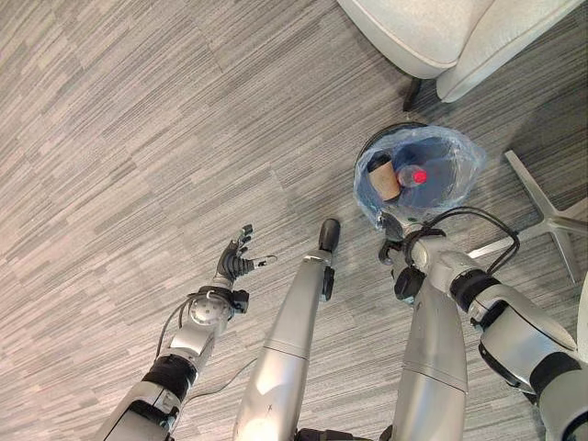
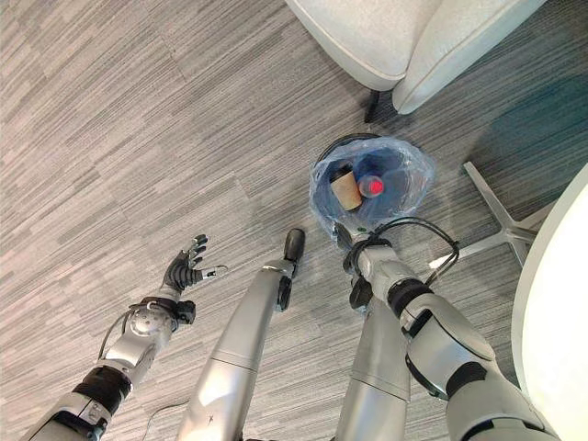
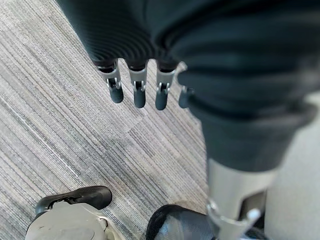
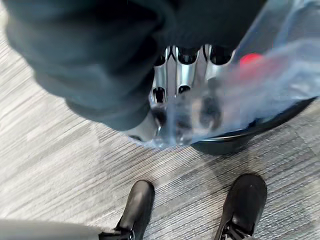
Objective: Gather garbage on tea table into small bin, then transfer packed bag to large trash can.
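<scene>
- The small bin is standing on the grey carpet just before a pale armchair, lined with a clear blue bag; a bottle with a red cap and a brown cup are lying inside.
- The right hand is reaching at the bag's near rim, its fingers curling into the film and bunching it, as the right wrist view shows.
- To do this well, I judge it should be gathering more of the rim before lifting, then pulling straight up so the bottle is not tipping out.
- The left hand is hanging released over bare carpet, fingers straight, well apart from the bin.
- A white table edge is showing at the robot's right.
</scene>
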Controlling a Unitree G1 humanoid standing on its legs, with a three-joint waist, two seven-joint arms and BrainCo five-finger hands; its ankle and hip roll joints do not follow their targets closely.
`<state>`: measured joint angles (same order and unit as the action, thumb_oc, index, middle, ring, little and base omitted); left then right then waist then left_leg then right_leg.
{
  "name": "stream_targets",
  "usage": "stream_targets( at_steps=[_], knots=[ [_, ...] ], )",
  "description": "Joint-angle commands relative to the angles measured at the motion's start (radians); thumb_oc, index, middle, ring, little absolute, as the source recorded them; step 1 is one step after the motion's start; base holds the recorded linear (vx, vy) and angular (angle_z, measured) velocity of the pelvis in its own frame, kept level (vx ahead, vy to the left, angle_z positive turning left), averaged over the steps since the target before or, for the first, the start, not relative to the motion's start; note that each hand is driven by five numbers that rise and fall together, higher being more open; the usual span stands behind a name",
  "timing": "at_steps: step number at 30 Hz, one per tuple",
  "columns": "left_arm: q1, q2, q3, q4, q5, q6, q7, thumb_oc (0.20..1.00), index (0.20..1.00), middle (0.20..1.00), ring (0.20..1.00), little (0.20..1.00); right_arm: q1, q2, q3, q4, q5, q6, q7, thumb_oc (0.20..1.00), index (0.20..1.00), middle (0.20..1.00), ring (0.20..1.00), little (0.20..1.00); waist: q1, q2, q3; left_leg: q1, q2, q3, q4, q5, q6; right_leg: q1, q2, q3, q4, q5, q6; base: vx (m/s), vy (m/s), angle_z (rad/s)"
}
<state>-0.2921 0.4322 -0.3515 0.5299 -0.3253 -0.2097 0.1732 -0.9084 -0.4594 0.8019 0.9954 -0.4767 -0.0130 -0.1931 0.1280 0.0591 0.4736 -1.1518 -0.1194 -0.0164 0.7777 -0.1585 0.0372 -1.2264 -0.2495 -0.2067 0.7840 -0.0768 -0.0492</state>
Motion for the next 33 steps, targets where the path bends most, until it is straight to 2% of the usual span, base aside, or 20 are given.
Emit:
stream_targets(
  at_steps=[1, 4, 7, 8, 12, 13, 15, 17, 22, 23, 26, 30, 32, 33],
  knots=[
    [0.021, 0.021, 0.024, -0.051, 0.006, -0.025, 0.004, 1.000, 1.000, 1.000, 1.000, 1.000, -0.002, -0.027, -0.001, -0.082, 0.058, -0.023, -0.019, 0.200, 0.200, 0.200, 0.200, 0.200, -0.008, 0.041, 0.016, 0.035, 0.017, -0.022, -0.118, 0.026, -0.031, 0.089, 0.006, 0.078, 0.054, -0.188, 0.085, 0.00, 0.000, 0.00],
    [0.022, 0.018, 0.039, -0.046, 0.011, -0.018, 0.008, 1.000, 1.000, 1.000, 1.000, 1.000, 0.013, -0.033, -0.039, -0.135, 0.084, -0.027, -0.028, 0.200, 0.200, 0.200, 0.200, 0.200, -0.015, 0.039, 0.017, 0.042, 0.019, -0.019, -0.127, 0.028, -0.029, 0.094, 0.009, 0.081, 0.047, -0.181, 0.088, -0.02, -0.001, 0.00],
    [0.016, 0.011, 0.059, -0.043, 0.013, -0.015, 0.011, 1.000, 1.000, 1.000, 1.000, 1.000, 0.047, -0.021, -0.137, -0.232, 0.189, -0.048, -0.047, 0.200, 0.200, 0.200, 0.200, 0.200, -0.025, 0.031, 0.017, 0.089, 0.027, -0.017, -0.194, 0.049, -0.032, 0.140, 0.018, 0.073, -0.018, -0.154, 0.097, -0.07, -0.002, -0.09],
    [0.012, 0.007, 0.066, -0.038, 0.018, -0.011, 0.009, 1.000, 1.000, 1.000, 1.000, 1.000, 0.084, -0.010, -0.205, -0.301, 0.279, -0.070, -0.049, 0.200, 0.200, 0.200, 0.200, 0.200, -0.031, 0.025, 0.015, 0.141, 0.031, -0.019, -0.257, 0.068, -0.037, 0.185, 0.028, 0.065, -0.075, -0.131, 0.103, -0.06, 0.007, -0.09],
    [0.007, 0.002, 0.074, -0.030, 0.022, -0.005, 0.003, 1.000, 1.000, 1.000, 1.000, 1.000, 0.140, 0.009, -0.283, -0.370, 0.385, -0.098, -0.044, 0.200, 0.200, 0.200, 0.200, 0.200, -0.038, 0.016, 0.008, 0.208, 0.035, -0.023, -0.322, 0.084, -0.041, 0.247, 0.038, 0.052, -0.133, -0.111, 0.110, -0.05, -0.007, -0.03],
    [0.007, -0.003, 0.080, -0.026, 0.022, 0.000, -0.001, 1.000, 1.000, 1.000, 1.000, 1.000, 0.179, 0.030, -0.334, -0.407, 0.463, -0.117, -0.037, 0.200, 0.200, 0.200, 0.200, 0.200, -0.044, 0.009, 0.001, 0.252, 0.036, -0.026, -0.353, 0.091, -0.043, 0.288, 0.040, 0.047, -0.165, -0.096, 0.116, -0.03, 0.002, -0.04],
    [0.012, -0.008, 0.087, -0.022, 0.020, 0.004, -0.008, 1.000, 1.000, 1.000, 1.000, 1.000, 0.217, 0.051, -0.370, -0.444, 0.529, -0.138, -0.027, 0.200, 0.200, 0.200, 0.200, 0.200, -0.050, 0.002, -0.007, 0.300, 0.037, -0.026, -0.383, 0.095, -0.046, 0.336, 0.044, 0.042, -0.200, -0.087, 0.121, 0.00, 0.004, -0.04],
    [0.027, -0.014, 0.098, -0.009, 0.016, 0.010, -0.020, 1.000, 1.000, 1.000, 1.000, 1.000, 0.292, 0.080, -0.407, -0.524, 0.599, -0.158, -0.001, 0.200, 0.200, 0.200, 0.200, 0.200, -0.065, -0.017, -0.013, 0.422, 0.047, -0.030, -0.448, 0.102, -0.050, 0.455, 0.050, 0.028, -0.273, -0.061, 0.128, 0.02, 0.008, -0.10],
    [0.086, -0.025, 0.115, -0.003, 0.009, 0.014, -0.034, 1.000, 1.000, 1.000, 1.000, 1.000, 0.390, 0.123, -0.436, -0.603, 0.682, -0.178, 0.041, 0.200, 0.200, 0.200, 0.200, 0.200, -0.073, -0.041, -0.034, 0.607, 0.064, -0.028, -0.546, 0.114, -0.058, 0.635, 0.061, 0.007, -0.390, -0.028, 0.142, 0.04, 0.015, -0.08],
    [0.101, -0.024, 0.121, -0.001, 0.014, 0.014, -0.039, 1.000, 1.000, 1.000, 1.000, 1.000, 0.418, 0.123, -0.444, -0.632, 0.685, -0.182, 0.045, 0.200, 0.200, 0.200, 0.200, 0.200, -0.078, -0.047, -0.041, 0.637, 0.066, -0.023, -0.576, 0.147, -0.055, 0.671, 0.061, -0.007, -0.428, 0.011, 0.138, 0.01, 0.034, -0.14],
    [0.147, -0.034, 0.131, 0.006, 0.024, 0.015, -0.048, 1.000, 1.000, 1.000, 1.000, 1.000, 0.469, 0.125, -0.465, -0.699, 0.688, -0.193, 0.059, 0.200, 0.200, 0.200, 0.200, 0.200, -0.084, -0.062, -0.078, 0.740, 0.073, -0.023, -0.631, 0.151, -0.055, 0.782, 0.069, -0.010, -0.503, 0.029, 0.146, 0.10, 0.019, -0.08],
    [0.269, -0.038, 0.173, 0.006, 0.054, 0.024, -0.063, 1.000, 1.000, 1.000, 1.000, 1.000, 0.597, 0.136, -0.530, -0.845, 0.731, -0.208, 0.096, 0.200, 0.200, 0.200, 0.200, 0.200, -0.103, -0.093, -0.195, 0.943, 0.088, 0.005, -0.741, 0.152, -0.053, 0.996, 0.100, -0.006, -0.637, 0.049, 0.165, 0.20, 0.049, -0.12],
    [0.287, -0.035, 0.182, 0.000, 0.059, 0.026, -0.068, 1.000, 1.000, 1.000, 1.000, 1.000, 0.615, 0.135, -0.537, -0.863, 0.733, -0.207, 0.105, 0.200, 0.200, 0.200, 0.200, 0.200, -0.105, -0.096, -0.214, 0.965, 0.087, 0.011, -0.753, 0.153, -0.052, 1.018, 0.105, -0.004, -0.656, 0.054, 0.168, 0.13, 0.058, -0.14],
    [0.315, -0.037, 0.195, -0.005, 0.063, 0.030, -0.076, 1.000, 1.000, 1.000, 1.000, 1.000, 0.640, 0.133, -0.553, -0.896, 0.745, -0.204, 0.118, 0.200, 0.200, 0.200, 0.200, 0.200, -0.109, -0.100, -0.245, 1.007, 0.085, 0.022, -0.771, 0.146, -0.052, 1.058, 0.113, 0.001, -0.683, 0.056, 0.172, 0.11, 0.072, -0.21]
  ],
)
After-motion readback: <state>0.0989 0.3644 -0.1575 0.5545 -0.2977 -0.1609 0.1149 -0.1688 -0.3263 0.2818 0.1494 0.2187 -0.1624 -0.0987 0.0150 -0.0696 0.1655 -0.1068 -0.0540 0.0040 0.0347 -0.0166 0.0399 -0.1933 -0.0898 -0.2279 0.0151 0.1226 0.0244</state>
